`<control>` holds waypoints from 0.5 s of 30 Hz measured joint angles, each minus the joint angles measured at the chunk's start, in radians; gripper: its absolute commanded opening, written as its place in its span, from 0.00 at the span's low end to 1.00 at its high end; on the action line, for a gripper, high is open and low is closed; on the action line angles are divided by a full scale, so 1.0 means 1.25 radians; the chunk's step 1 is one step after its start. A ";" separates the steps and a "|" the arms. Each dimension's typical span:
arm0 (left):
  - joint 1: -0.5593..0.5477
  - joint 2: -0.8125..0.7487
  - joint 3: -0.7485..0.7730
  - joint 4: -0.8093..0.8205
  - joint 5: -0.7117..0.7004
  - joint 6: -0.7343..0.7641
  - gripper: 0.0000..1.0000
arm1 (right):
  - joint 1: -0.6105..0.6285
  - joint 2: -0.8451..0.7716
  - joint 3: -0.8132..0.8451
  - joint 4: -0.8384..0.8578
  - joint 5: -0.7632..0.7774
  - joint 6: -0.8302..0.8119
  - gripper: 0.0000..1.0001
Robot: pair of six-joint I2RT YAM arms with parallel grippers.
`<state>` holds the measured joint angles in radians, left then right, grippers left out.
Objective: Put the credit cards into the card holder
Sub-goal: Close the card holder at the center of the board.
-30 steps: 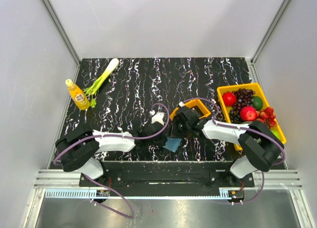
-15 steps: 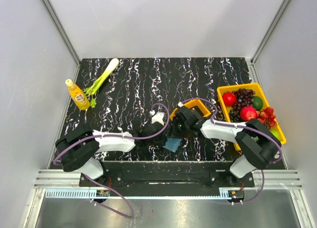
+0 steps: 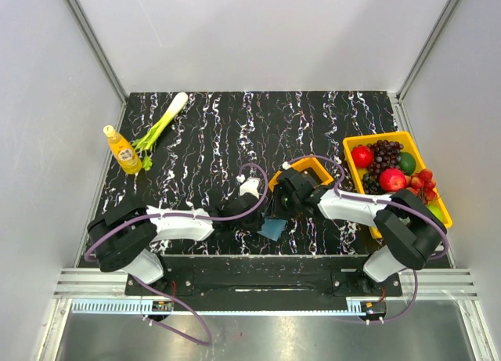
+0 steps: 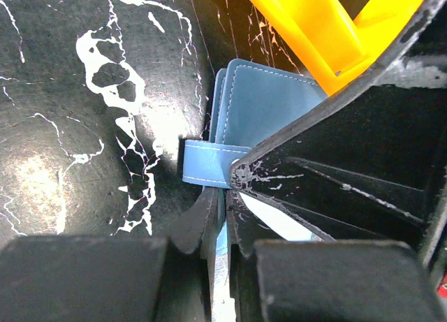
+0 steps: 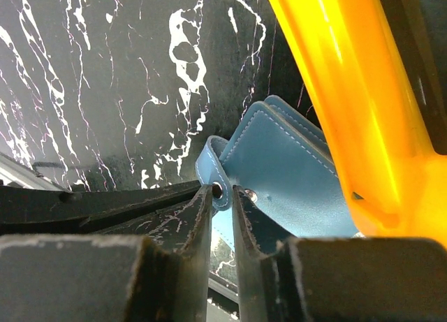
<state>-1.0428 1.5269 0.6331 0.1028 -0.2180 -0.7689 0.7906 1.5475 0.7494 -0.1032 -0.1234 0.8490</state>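
The blue card holder (image 3: 274,229) lies on the black marbled table at the near edge, between both grippers. My left gripper (image 3: 254,217) is at its left side. In the left wrist view the left gripper (image 4: 225,196) is shut on a thin blue edge of the card holder (image 4: 269,98), by its strap. My right gripper (image 3: 280,211) comes from the right. In the right wrist view the right gripper (image 5: 222,193) is shut on the snap strap of the card holder (image 5: 279,168). No credit card shows clearly.
A small orange tray (image 3: 309,173) stands just behind the card holder, close to the right gripper; it also shows in the wrist views (image 4: 314,22) (image 5: 349,91). A yellow fruit bin (image 3: 397,177) is at the right. A juice bottle (image 3: 123,150) and a leek (image 3: 160,126) lie far left.
The right gripper has shifted slightly left toward the card holder. The left arm and the card holder stay in place.
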 measured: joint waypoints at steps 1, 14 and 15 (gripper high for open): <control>0.000 0.000 0.000 0.000 0.000 0.000 0.00 | 0.000 -0.002 0.000 -0.002 0.000 0.000 0.19; 0.000 0.000 0.000 0.000 -0.001 0.000 0.00 | 0.000 -0.010 0.004 -0.014 0.000 -0.009 0.00; 0.000 0.000 0.000 0.000 -0.001 -0.001 0.00 | 0.000 -0.012 0.008 -0.023 0.000 -0.012 0.00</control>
<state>-1.0428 1.5269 0.6331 0.1024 -0.2195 -0.7704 0.7906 1.5322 0.7597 -0.1322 -0.1230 0.8341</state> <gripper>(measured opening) 0.100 0.011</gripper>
